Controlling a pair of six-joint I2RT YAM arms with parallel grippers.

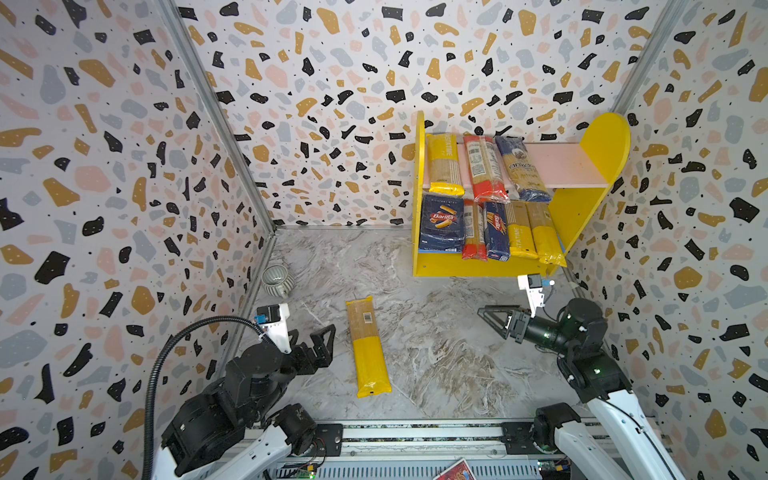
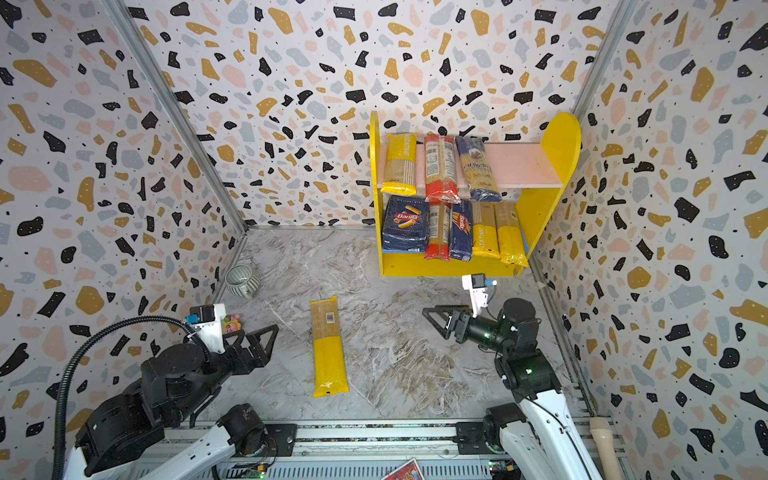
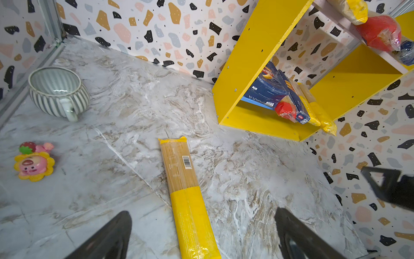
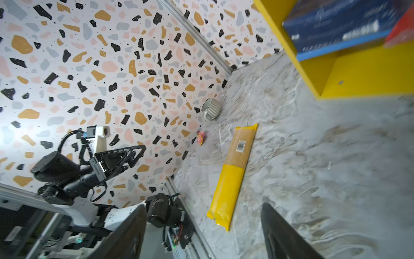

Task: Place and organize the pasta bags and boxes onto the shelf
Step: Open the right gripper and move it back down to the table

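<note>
One yellow-ended spaghetti bag lies flat mid-table. The shelf stands at the back right. Its pink upper board carries a yellow bag, a red bag and the blue ankara bag. On the lower board stand the wide pasta box, a red bag, the narrow box and two yellow bags. My left gripper hangs open just left of the table bag. My right gripper is open and empty, right of the bag.
A striped mug sits in the back left corner. A small flower-pig toy lies near the left wall. Patterned walls close three sides, and the arm rail runs along the front.
</note>
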